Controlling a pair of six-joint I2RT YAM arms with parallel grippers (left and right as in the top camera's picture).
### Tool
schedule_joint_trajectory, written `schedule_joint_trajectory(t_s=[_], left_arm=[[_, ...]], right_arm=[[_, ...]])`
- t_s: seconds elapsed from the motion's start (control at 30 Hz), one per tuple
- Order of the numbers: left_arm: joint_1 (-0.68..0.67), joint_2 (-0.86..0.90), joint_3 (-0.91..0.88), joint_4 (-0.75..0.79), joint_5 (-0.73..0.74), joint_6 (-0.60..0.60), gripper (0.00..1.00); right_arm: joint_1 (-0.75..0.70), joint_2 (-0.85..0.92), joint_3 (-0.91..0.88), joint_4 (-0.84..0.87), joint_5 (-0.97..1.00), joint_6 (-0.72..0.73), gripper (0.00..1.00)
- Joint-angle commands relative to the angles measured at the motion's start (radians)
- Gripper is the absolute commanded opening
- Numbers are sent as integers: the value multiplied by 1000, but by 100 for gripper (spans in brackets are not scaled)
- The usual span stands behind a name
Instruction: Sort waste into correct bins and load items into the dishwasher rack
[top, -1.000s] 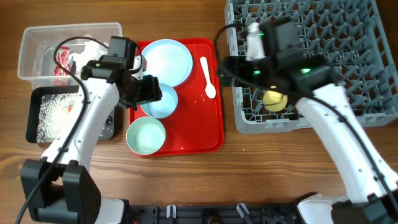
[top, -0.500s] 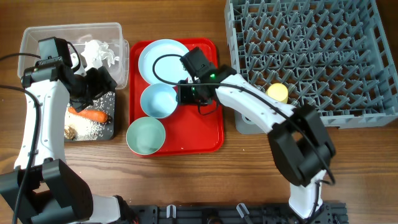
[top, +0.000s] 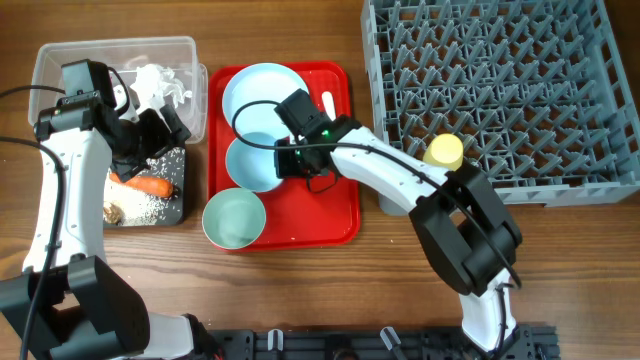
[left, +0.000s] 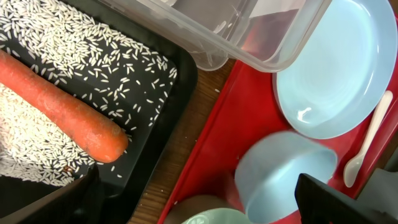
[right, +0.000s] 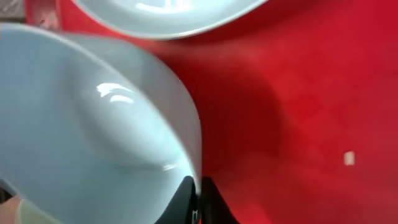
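Observation:
On the red tray (top: 340, 215) my right gripper (top: 292, 160) (right: 198, 194) is shut on the right rim of the middle pale blue bowl (top: 250, 162) (right: 93, 124), which looks tipped in the left wrist view (left: 286, 177). A second bowl (top: 234, 219) sits at the tray's front and the plate (top: 264, 95) (left: 336, 74) at its back. The white spoon (top: 328, 100) (left: 370, 143) lies beside the plate. My left gripper (top: 150, 138) (left: 199, 208) hangs open over the black bin (top: 176, 208), which holds the carrot (top: 148, 184) (left: 62, 106), rice and a brown lump (top: 113, 212).
The clear bin (top: 60, 60) at the back left holds white tissue (top: 160, 85). The grey dishwasher rack (top: 500, 80) fills the back right, with the yellow cup (top: 443, 151) near its front left corner. Bare wood lies along the table's front.
My right gripper has shifted left to the middle bowl and shut on its rim. My left gripper has opened wider above the black bin.

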Motion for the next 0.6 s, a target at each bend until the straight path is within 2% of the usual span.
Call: schedule_joint_trajectory(t_s=[0.0,0.17,0.33,0.43,0.5,0.57], left_arm=[[2,-5,18,-1,16,-2,100],[2,-5,18,-1,16,-2,100],[2,-5,18,-1,16,-2,100],[2,-5,18,-1,16,-2,100],[2,-5,18,-1,16,-2,100],[2,-5,18,-1,16,-2,100]], right_arm=[[2,21,-2,-24,39,-2,4],[-29,-25,19,-60,47,-40,4],[-123,-264,94,-180,149,-116,4],[-169,-380,152,-240,396,-118,4],[-191,-430,163,-217,650,-138,4],[-201,-429,162,-134,955,-217,4]])
